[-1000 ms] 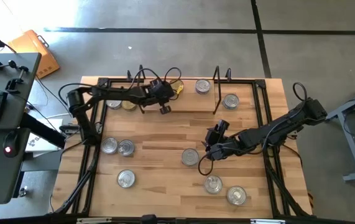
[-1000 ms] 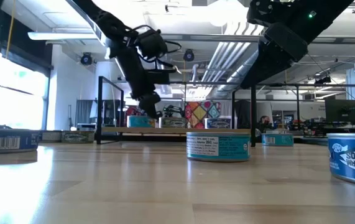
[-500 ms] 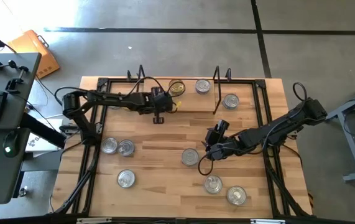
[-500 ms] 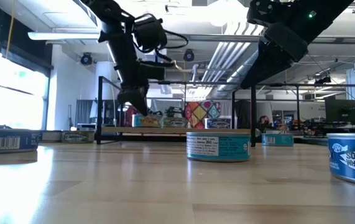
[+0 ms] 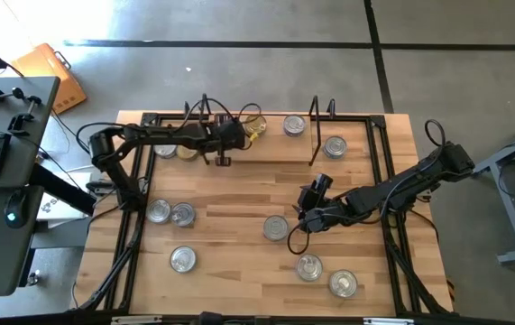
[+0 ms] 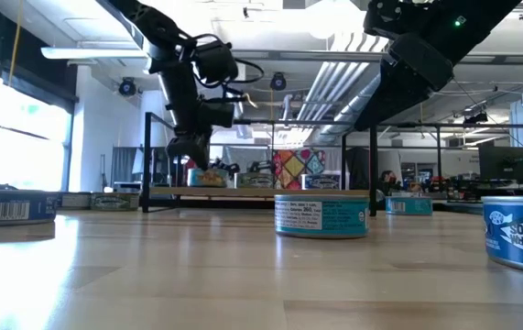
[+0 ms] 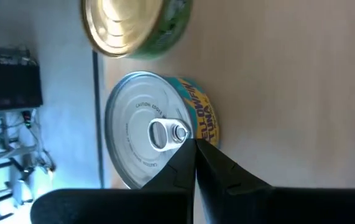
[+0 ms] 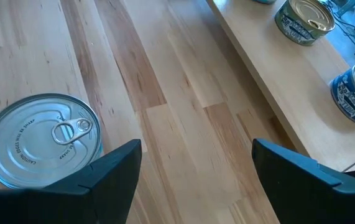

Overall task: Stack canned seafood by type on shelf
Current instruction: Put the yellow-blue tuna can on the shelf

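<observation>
The shelf [image 5: 280, 149] stands at the table's far side. On its board a silver-topped tin with a yellow label [image 7: 143, 134] sits on its base beside a gold-topped tin [image 7: 127, 25]. My left gripper [image 7: 194, 146] is shut with nothing in it and hovers just short of the silver tin's rim, above the board [image 6: 194, 163]. My right gripper [image 5: 304, 219] stands open over the tabletop. A silver-topped tin [image 8: 40, 140] rests on the wood just outside one of its fingers.
One further tin stands on the shelf [image 5: 294, 125] [image 5: 334, 145] [image 5: 188, 151]. Several more stand loose on the table, at near left [image 5: 182, 214] [image 5: 183, 260] and near right [image 5: 309, 266] [image 5: 343, 283]. Black wire end frames [image 5: 316, 126] rise from the shelf. Bare wood lies between the two groups.
My left gripper has moved over the shelf toward the table's left edge and rolled about its wrist. The tins and my right arm have kept still.
</observation>
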You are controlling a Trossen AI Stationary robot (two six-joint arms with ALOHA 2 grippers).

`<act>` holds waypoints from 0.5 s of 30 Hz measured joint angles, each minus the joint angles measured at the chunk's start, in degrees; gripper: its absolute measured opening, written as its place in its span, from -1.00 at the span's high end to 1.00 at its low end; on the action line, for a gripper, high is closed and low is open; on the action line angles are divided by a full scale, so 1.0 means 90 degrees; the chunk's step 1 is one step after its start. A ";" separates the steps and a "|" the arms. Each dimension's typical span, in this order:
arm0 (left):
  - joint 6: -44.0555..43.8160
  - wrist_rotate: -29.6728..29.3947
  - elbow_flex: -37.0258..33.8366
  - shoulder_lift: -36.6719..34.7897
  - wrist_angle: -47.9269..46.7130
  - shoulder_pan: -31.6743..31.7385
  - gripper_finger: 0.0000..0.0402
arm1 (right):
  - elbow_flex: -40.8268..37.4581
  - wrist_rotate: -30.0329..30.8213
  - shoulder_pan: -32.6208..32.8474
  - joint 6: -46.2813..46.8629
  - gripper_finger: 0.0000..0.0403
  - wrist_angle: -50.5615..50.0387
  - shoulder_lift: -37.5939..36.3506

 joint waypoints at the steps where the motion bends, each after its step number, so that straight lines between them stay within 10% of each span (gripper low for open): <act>1: 0.0130 -0.0008 0.0001 0.0000 0.0035 0.0042 1.00 | 0.0000 0.0000 0.0000 0.0000 -0.48 0.0000 0.0000; 15: 0.0404 -0.0135 0.0000 0.0000 -0.0026 0.0344 0.92 | 0.0000 -0.0002 0.0000 0.0001 -0.48 0.0000 0.0000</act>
